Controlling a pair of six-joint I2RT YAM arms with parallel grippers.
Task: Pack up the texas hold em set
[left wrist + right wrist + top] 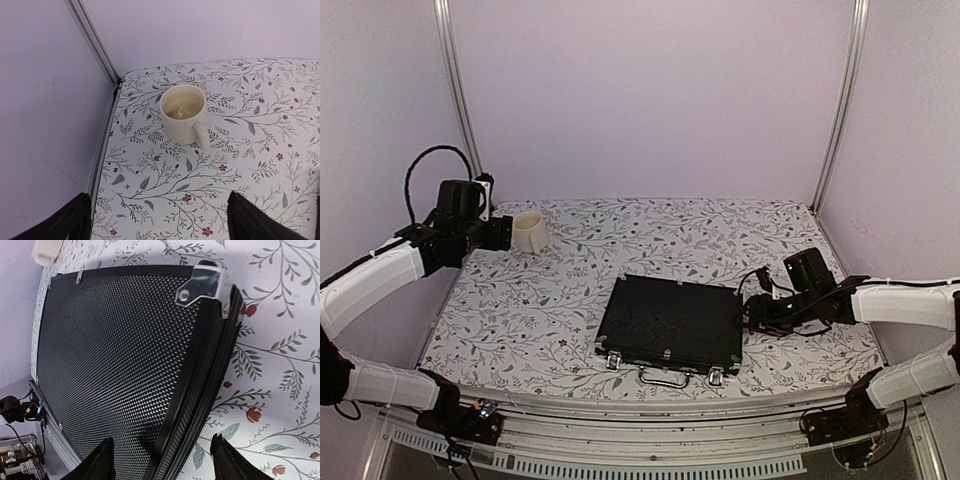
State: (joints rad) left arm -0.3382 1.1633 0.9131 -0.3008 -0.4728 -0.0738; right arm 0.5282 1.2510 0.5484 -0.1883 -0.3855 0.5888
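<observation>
The texas hold em set shows only as its closed black flat briefcase (670,322), lying near the table's front with its metal handle (663,378) toward me. The chips, dice, discs and cards are out of view. My right gripper (748,318) sits low at the case's right edge. In the right wrist view the dimpled lid (110,365) fills the frame, and the right gripper (162,440) straddles that edge with its fingers apart, one over the lid and one over the tablecloth. My left gripper (505,232) stands open at the far left, and in its wrist view nothing lies within the gripper (157,195).
A cream mug (530,231) stands at the back left, just ahead of the left gripper; the left wrist view shows the mug (182,114) upright with its handle toward me. Lilac walls and metal corner posts (457,90) close in the floral table (520,320).
</observation>
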